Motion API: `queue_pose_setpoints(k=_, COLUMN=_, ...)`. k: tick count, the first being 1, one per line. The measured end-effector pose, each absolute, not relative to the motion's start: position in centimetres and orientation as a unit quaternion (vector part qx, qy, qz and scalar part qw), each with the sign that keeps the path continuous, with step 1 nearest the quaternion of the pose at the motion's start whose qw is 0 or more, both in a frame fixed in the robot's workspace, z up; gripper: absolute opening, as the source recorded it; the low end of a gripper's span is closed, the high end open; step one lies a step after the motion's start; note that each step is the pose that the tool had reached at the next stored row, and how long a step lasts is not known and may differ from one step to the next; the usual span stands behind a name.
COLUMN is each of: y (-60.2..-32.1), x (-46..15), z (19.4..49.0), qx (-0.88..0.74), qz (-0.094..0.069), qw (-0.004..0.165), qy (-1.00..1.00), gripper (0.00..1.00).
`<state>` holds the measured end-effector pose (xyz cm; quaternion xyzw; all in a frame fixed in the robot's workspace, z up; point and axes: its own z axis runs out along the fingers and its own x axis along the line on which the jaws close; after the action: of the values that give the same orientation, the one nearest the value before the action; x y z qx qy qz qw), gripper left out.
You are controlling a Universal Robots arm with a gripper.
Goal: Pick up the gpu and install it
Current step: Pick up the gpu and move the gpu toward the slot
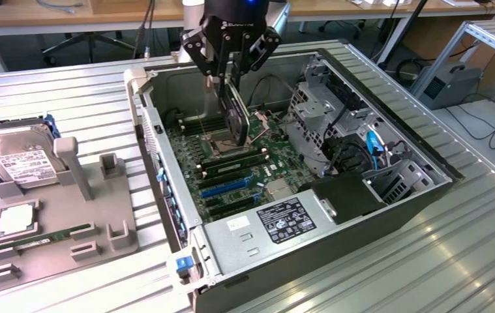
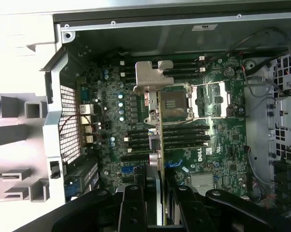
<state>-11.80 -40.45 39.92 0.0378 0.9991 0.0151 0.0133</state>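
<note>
**GPU gripped, hanging over the board**

Fingers (image 2: 134, 205) are closed on the gpu (image 2: 161, 140). It is held on edge inside the case (image 1: 229, 248), with the fan (image 2: 153, 76) end lowest. It hangs clear above the motherboard (image 2: 218, 140), roughly over the CPU socket (image 2: 172, 102). Risk, my judgement: if the thin-edge grip slips, the fan end strikes the socket or the RAM slots.

Gpu (image 2: 154, 77): matt silver metal bracket. Tool (image 1: 232, 73): matt blk finish. Table (image 1: 456, 261): ribbed shiny metal.
</note>
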Motion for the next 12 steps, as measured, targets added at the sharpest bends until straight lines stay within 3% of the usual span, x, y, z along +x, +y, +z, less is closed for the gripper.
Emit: queue_pose_setpoints(k=12, y=-40.45, x=-11.67, z=39.74, qx=0.038, qz=0.015, qw=0.013, qy=0.999, gripper=0.27)
